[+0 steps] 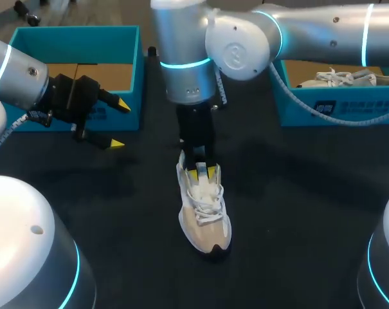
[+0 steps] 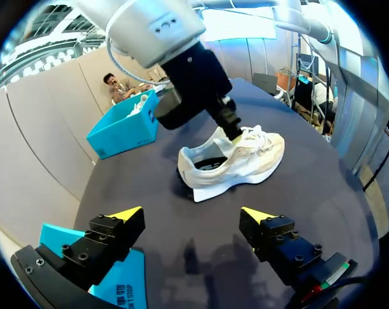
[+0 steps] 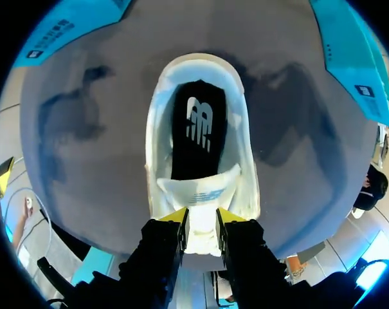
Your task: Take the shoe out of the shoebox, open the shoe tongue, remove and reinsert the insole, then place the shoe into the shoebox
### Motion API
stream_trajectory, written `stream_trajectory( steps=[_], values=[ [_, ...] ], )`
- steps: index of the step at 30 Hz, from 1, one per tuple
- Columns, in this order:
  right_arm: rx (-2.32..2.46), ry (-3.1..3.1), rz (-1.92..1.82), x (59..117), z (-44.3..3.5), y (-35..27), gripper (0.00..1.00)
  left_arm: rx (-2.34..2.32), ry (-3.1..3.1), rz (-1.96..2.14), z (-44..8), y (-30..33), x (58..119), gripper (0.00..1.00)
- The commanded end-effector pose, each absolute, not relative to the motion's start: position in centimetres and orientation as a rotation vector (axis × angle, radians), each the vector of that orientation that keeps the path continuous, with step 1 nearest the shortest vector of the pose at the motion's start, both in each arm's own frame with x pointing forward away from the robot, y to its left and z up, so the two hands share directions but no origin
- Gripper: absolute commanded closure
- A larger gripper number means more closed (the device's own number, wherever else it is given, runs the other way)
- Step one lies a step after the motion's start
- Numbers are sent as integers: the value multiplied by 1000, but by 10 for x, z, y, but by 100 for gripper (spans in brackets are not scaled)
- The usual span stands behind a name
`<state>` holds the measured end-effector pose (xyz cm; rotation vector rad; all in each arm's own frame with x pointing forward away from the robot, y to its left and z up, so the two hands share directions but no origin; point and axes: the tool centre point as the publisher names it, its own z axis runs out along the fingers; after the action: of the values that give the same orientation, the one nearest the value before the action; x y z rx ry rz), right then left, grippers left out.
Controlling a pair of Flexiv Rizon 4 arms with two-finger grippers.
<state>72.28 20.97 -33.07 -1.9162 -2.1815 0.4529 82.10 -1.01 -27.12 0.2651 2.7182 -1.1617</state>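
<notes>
The right gripper (image 3: 200,217) stands over the white sneaker (image 1: 204,212), which sits upright on the dark table (image 1: 297,206). Its fingers are narrow, pinching the tongue (image 3: 197,190) from both sides just behind the black insole (image 3: 195,132). The left gripper (image 2: 191,214) hangs wide open and empty, just in front of the left shoebox (image 1: 27,38) and well apart from the sneaker.

White logo mark (image 3: 199,122) printed on the black insole (image 3: 193,162); dark print on the teal shoebox (image 1: 294,116) wall, too small to read.

Dark, matte table (image 1: 297,212) surface
</notes>
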Motion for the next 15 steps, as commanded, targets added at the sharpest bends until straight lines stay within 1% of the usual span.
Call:
stream_trajectory(
  steps=[1, 4, 5, 8, 9, 15],
  values=[
    [-1897, -2172, 468, 726, -337, 207, 74, 264, 2719, -1157, -271, -10, 820, 0],
    [-1924, -2184, 468, 726, -326, 205, 75, 264, 2719, -1157, -271, -10, 820, 0],
    [-1943, -2190, 465, 726, -321, 204, 77, 264, 2719, -1157, -271, -10, 820, 0],
    [-1953, -2203, 442, 728, -318, 204, 80, 264, 2719, -1157, -271, -10, 820, 0],
    [-1947, -2206, 426, 731, -321, 205, 82, 264, 2719, -1157, -271, -10, 820, 0],
    [-1898, -2218, 393, 741, -341, 213, 85, 264, 2719, -1157, -271, -10, 820, 0]
  ],
)
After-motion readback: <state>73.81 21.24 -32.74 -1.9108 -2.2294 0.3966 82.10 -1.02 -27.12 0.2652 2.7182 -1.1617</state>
